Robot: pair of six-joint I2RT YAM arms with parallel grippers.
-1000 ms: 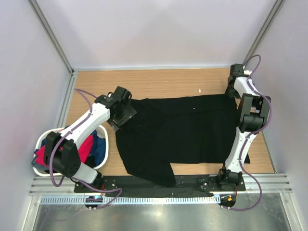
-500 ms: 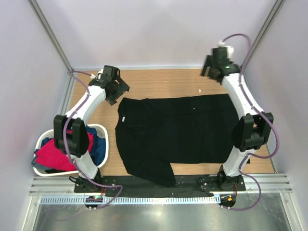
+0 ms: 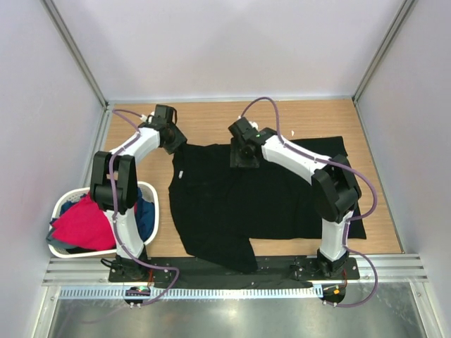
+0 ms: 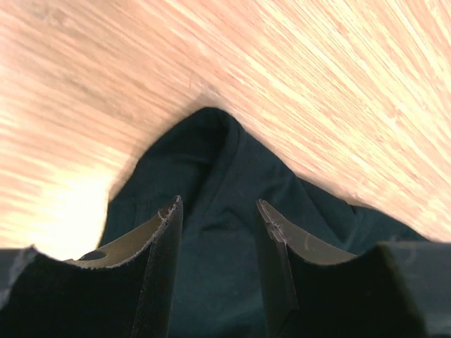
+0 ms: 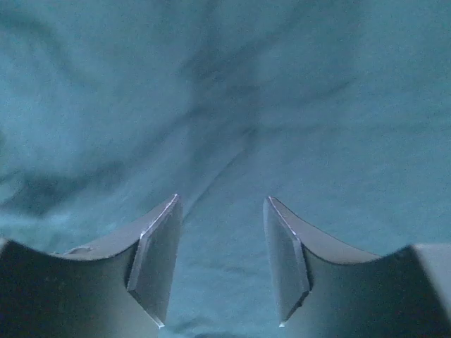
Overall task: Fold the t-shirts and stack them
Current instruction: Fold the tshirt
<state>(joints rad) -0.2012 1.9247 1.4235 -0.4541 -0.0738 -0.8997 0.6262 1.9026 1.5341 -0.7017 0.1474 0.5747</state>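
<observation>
Large plain black cloth t-shirt lay spread on the pale wooden tabletop. Left gripper, jaws parted and empty, straddled its far-left corner. Right gripper, likewise released, sat over its far edge; probable pinch points for folding.

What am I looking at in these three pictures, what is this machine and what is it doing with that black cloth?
It is a pair of robot arms bolted to the near edge of a wooden table. The wide picture looks down from above and behind them. The other two come from a small camera on each wrist, so the dark prongs at the bottom are that gripper's own fingers. A black t-shirt lies spread on the table. At the left stands a white basket holding red cloth and blue cloth. The left gripper is at the shirt's far left corner, the right gripper near the middle of its far edge. Both are open, low over the cloth; nothing is held.
</observation>
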